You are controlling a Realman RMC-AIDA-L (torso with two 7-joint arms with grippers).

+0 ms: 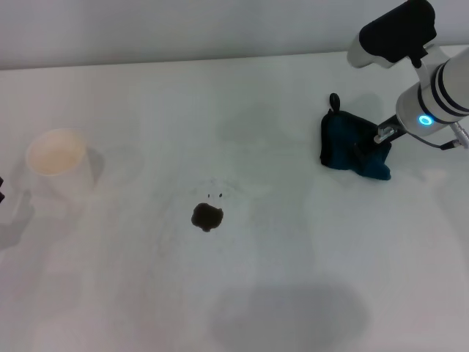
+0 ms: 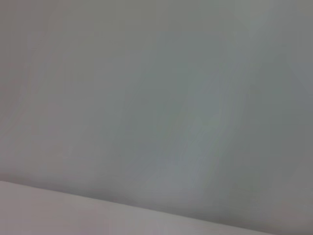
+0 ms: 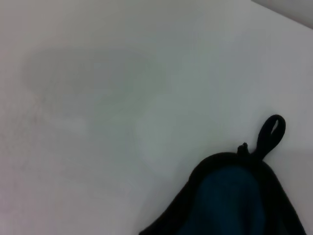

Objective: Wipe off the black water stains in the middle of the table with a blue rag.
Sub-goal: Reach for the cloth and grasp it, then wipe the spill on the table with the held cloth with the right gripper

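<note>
The black water stains (image 1: pixel 207 216) are a small dark blot with two tiny specks above it, near the middle of the white table (image 1: pixel 293 242). The blue rag (image 1: pixel 352 147) lies bunched at the right, its black loop (image 1: pixel 334 99) pointing to the far side. It also shows in the right wrist view (image 3: pixel 230 200) with its loop (image 3: pixel 271 134). My right gripper (image 1: pixel 382 138) is at the rag's right side, touching it, and the rag hides its tip. A dark sliver of my left gripper (image 1: pixel 1 189) shows at the left edge.
A white paper cup (image 1: pixel 58 161) stands upright at the left of the table. The table's far edge meets a pale wall (image 1: pixel 183 29). The left wrist view shows only a blank grey surface meeting a paler one along a slanted edge.
</note>
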